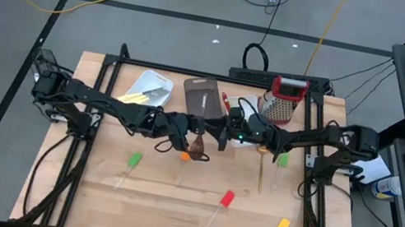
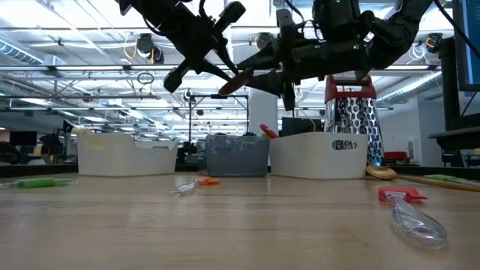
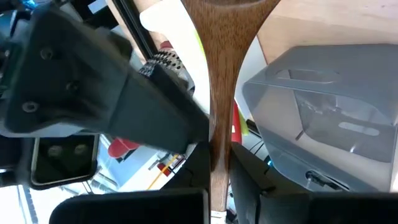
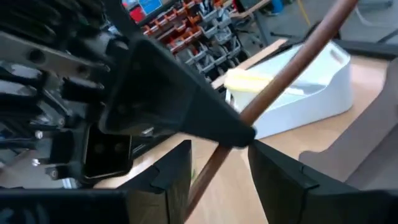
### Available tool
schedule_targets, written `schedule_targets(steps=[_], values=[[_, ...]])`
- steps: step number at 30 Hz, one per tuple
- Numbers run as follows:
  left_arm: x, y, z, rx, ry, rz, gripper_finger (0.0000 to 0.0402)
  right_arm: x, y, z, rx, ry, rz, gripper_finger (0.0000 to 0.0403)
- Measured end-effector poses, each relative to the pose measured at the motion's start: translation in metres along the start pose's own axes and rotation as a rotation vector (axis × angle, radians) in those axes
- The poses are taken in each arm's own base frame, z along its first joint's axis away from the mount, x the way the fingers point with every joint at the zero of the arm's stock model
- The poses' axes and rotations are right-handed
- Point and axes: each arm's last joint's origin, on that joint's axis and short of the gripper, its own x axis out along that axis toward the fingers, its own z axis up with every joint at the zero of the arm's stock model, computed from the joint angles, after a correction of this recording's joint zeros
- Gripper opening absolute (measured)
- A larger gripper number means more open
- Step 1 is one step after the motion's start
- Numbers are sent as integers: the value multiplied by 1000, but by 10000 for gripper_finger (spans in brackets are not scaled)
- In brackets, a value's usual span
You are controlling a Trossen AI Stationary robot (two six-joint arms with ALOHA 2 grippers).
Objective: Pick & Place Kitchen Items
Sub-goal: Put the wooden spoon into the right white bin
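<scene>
Lying closest in the low view, a red-headed spatula point(image 2: 409, 206) rests on the worktop point(image 2: 247, 225), its clear handle little more than a glassy smear. Farther back, an orange-headed spatula point(image 2: 196, 183) is half lost in glare, and a green utensil point(image 2: 34, 182) is cut off at the frame edge.

Above the worktop's middle both arms meet around a wooden spoon point(image 3: 219, 93). The left gripper point(image 1: 183, 131) has its fingers pinching the spoon's handle near the bowl, the spoon bowl mostly cropped out of its wrist view. The right gripper point(image 1: 220, 132) has its fingers spread on either side of the same handle point(image 4: 273, 87); whether they touch it cannot be told.

Behind stand a white tub point(image 1: 147, 87) holding yellow items, a brown tub point(image 1: 204, 95) and a box grater point(image 1: 283, 100), partly hidden by another white tub point(image 2: 319, 155).
</scene>
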Motion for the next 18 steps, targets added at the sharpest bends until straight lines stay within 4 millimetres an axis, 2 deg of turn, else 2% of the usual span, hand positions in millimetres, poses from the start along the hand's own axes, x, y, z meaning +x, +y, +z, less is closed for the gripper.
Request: schedule_targets(steps=[6,18], values=[[0,0,0,21,17,-2,21,13,-4,-8,17,-16,22,151],[-2,0,1,-11,69,-25,22,15,-4,-8,-71,-61,43,141]])
